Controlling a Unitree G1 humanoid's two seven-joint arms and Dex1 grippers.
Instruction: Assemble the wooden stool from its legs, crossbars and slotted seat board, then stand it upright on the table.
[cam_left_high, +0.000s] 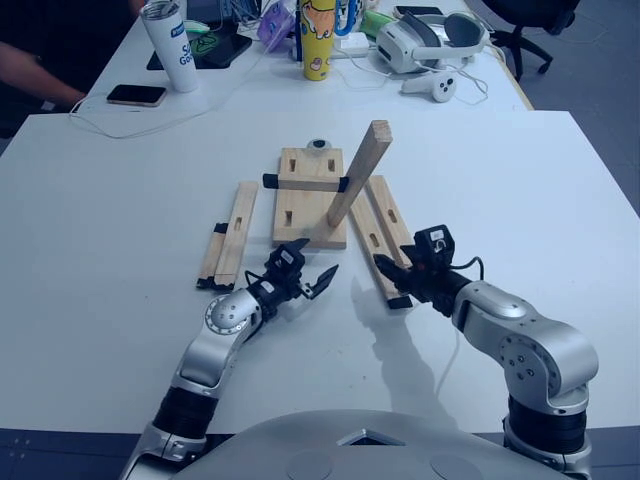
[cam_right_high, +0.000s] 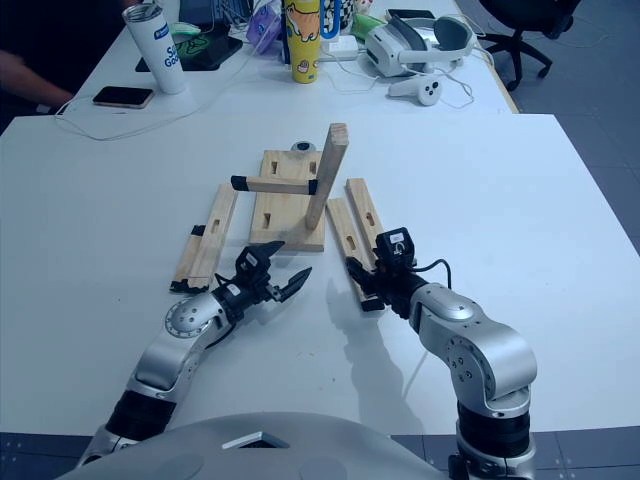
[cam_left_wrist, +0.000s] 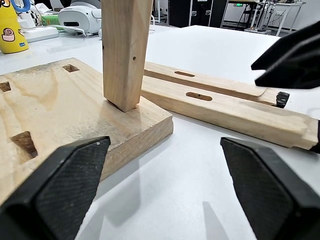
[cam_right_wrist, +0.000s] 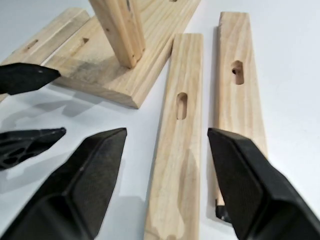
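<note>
The seat board (cam_left_high: 298, 205) lies flat in the middle of the surface (cam_left_high: 120, 200). One leg (cam_left_high: 360, 180) is planted in its near corner and leans toward the robot's right. A crossbar (cam_left_high: 305, 183) juts out above the board, touching that leg. A left pair (cam_left_high: 230, 235) of slotted pieces lies flat beside the board, and a right pair (cam_left_high: 385, 235) lies on the other side. The left end effector (cam_left_high: 317, 258) hovers low just before the board's near edge, fingers spread wide and grasping nothing. The right end effector (cam_left_high: 392, 278), also released, sits over the near end of the right pair, with the inner piece between its fingers.
</note>
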